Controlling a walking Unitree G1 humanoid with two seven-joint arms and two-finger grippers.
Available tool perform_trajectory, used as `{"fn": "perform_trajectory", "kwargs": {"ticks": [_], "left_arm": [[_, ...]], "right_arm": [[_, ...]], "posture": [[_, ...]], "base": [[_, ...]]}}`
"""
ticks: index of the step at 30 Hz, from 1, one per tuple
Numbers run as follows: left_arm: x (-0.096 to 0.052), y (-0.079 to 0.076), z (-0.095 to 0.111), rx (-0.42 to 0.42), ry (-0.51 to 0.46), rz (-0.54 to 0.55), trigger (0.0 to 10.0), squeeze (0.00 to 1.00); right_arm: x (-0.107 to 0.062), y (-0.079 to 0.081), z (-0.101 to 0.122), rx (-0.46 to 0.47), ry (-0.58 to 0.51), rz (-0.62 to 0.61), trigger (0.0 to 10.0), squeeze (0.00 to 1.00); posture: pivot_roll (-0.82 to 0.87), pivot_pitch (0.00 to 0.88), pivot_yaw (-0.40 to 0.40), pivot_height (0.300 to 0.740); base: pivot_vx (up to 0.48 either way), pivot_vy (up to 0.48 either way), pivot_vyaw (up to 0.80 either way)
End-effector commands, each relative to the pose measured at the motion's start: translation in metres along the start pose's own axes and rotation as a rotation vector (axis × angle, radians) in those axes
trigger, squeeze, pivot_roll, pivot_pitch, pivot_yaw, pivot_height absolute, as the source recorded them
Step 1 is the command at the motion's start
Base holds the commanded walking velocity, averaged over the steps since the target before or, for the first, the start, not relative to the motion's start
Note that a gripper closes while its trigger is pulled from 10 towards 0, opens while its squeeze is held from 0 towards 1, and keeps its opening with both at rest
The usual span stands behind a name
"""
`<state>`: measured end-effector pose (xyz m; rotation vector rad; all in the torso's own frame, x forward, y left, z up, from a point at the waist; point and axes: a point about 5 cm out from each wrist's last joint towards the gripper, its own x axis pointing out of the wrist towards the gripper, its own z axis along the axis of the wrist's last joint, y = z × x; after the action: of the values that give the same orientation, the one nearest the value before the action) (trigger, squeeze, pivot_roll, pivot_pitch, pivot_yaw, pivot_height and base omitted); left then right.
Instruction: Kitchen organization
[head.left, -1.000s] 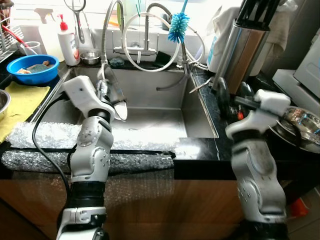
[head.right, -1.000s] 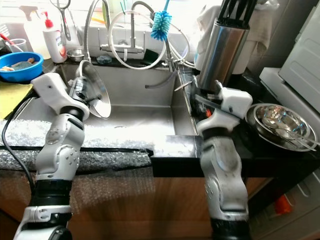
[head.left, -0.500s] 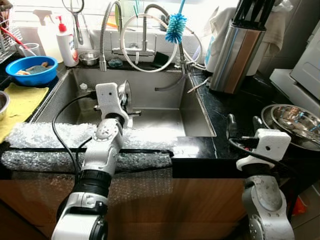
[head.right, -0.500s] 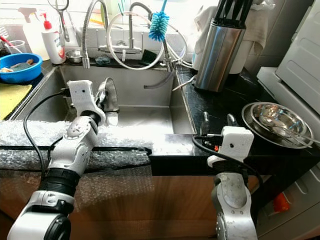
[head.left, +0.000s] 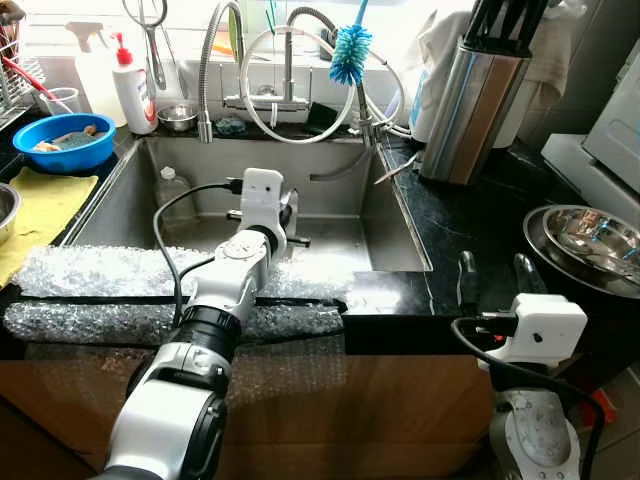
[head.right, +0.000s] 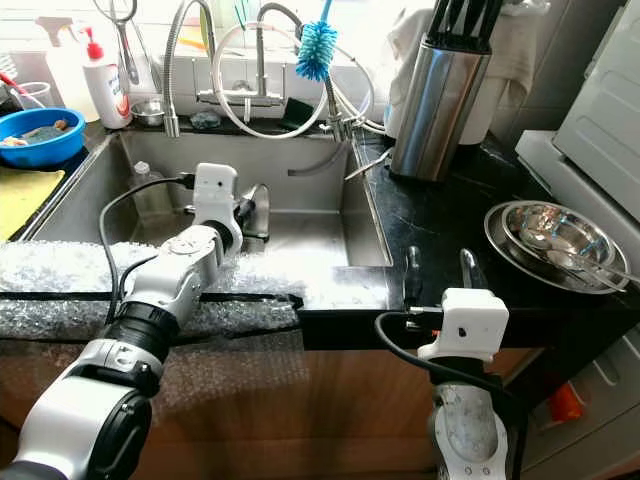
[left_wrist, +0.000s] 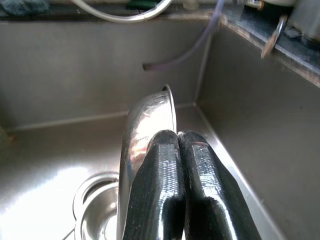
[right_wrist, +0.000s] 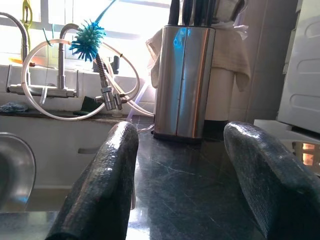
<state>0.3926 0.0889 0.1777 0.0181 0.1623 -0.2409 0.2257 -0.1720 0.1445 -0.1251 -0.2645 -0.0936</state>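
Left gripper (left_wrist: 175, 190) clenched on the rim of a steel bowl (left_wrist: 145, 120), fingers pressed together with the thin wall pinched between them. Bowl held on edge, standing nearly vertical just ahead of the fingertips, its hollow turned to one side. Directly below and slightly ahead of the gripper: the sink (head.left: 330, 180) floor, with the drain (left_wrist: 95, 210) under the bowl's lower edge. Gripper about level with the basin's rim, well above the floor, the bowl (judging by the wrist view) apparently not yet resting on it.

Right gripper (right_wrist: 180, 180) wide open, grasping nothing, low at the counter (head.left: 470, 230) edge and pointing along it toward the knife block (right_wrist: 182, 80). A second bowl (head.left: 590, 240) lying ahead and to its right on the counter.

Probably a set-down into the sink: bowl to be tipped from vertical to flat, then released. Left arm alone placed for that; right far from the basin.
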Motion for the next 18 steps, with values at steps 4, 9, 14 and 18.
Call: {"fn": "perform_trajectory", "kwargs": {"ticks": [4, 9, 14, 18], "left_arm": [[0.006, -0.005, 0.002, 0.026, 0.053, -0.002, 10.0, 0.00], [0.007, 0.000, -0.009, 0.013, 0.119, 0.034, 10.0, 0.00], [0.008, 0.003, -0.009, 0.012, 0.115, 0.044, 10.0, 0.00], [0.008, 0.003, -0.006, 0.020, 0.102, 0.046, 10.0, 0.00]], "right_arm": [[-0.005, -0.001, 0.001, -0.017, -0.020, -0.013, 10.0, 0.00], [-0.011, 0.001, -0.016, -0.026, 0.027, -0.026, 10.0, 0.00], [-0.012, 0.002, -0.031, -0.006, 0.091, -0.049, 10.0, 0.00], [-0.009, 0.008, -0.034, 0.018, 0.098, -0.030, 10.0, 0.00]], "posture": [[-0.12, 0.019, -0.020, 0.740], [-0.12, 0.020, -0.015, 0.740], [-0.12, 0.021, -0.014, 0.740], [-0.11, 0.021, -0.014, 0.740]], "base": [[0.000, 0.000, 0.00], [0.000, 0.000, 0.00], [0.000, 0.000, 0.00], [0.000, 0.000, 0.00]]}}
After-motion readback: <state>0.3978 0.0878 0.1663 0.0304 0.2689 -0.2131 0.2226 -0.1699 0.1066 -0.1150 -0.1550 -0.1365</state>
